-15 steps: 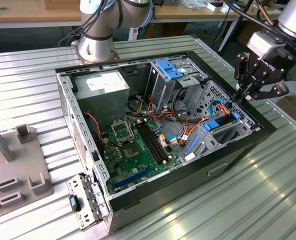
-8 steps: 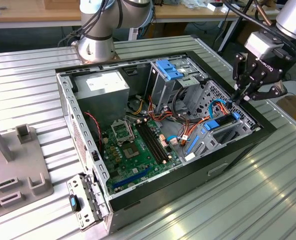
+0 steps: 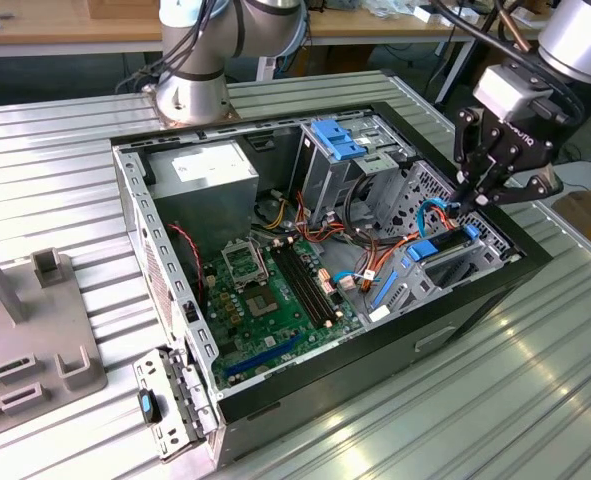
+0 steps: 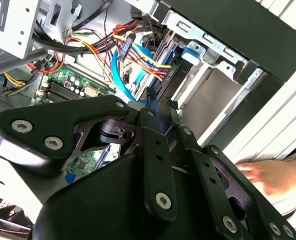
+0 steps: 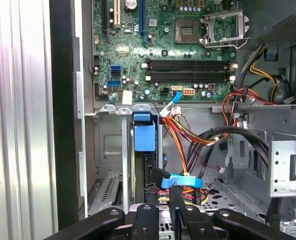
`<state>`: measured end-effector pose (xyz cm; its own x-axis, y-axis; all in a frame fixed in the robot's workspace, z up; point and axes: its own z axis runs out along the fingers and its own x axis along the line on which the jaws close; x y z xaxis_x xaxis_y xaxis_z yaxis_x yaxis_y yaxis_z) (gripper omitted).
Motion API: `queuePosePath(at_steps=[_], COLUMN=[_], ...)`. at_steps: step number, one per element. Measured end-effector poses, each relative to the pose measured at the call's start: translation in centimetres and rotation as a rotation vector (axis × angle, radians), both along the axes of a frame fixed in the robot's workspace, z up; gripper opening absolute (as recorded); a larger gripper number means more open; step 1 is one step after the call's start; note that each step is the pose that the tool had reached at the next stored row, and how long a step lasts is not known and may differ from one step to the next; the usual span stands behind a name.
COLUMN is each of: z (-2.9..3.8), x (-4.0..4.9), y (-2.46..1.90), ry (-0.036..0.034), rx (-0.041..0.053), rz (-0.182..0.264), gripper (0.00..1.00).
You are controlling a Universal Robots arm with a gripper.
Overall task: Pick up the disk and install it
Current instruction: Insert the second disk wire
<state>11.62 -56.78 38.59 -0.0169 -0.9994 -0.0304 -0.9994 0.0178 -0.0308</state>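
Hovering my gripper [image 3: 472, 197] over the drive bay [image 3: 453, 258]; jaws look pressed together, pinching nothing. Disk [image 5: 143, 137] sits slotted in the bay just beyond the fingertips.

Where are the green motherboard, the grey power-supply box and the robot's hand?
Green motherboard [image 5: 163, 45], first wrist view: bare board left of the processor socket.
Grey power-supply box [image 3: 207, 168], exterior view: its white label.
Hand [image 3: 472, 197], exterior view: between its fingertips.
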Motion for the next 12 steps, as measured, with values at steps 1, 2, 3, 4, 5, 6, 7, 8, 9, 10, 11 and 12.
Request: queuePosePath(at_steps=[1,2,3,4,5,6,7,8,9,10,11,12], z=[0.0,0.0,0.0,-0.01,0.0,0.0,0.0,0.0,0.01,0.0,0.0,0.0], x=[-0.27,-0.77,-1.33,-1.53,-1.63,-1.87,-1.98,-2.06,-2.11,-2.11,-2.12,-2.12], y=[0.0,0.0,-0.01,-0.02,-0.03,-0.07,-0.09,-0.11,-0.12,-0.12,-0.13,-0.13], ry=[-0.0008,-0.0022,-0.0038,-0.0043,-0.0046,-0.0053,-0.0056,-0.0057,-0.0058,-0.0058,-0.0058,-0.0058], rx=[0.0001,0.0,0.0,0.0001,0.0001,0.0,0.0,0.0,-0.0001,0.0,0.0,0.0], rz=[0.0,0.0,0.0,0.0,0.0,0.0,0.0,0.0,0.0,0.0,0.0,0.0], gripper=[0.24,0.24,0.24,0.24,0.24,0.24,0.24,0.24,0.24,0.24,0.24,0.24])
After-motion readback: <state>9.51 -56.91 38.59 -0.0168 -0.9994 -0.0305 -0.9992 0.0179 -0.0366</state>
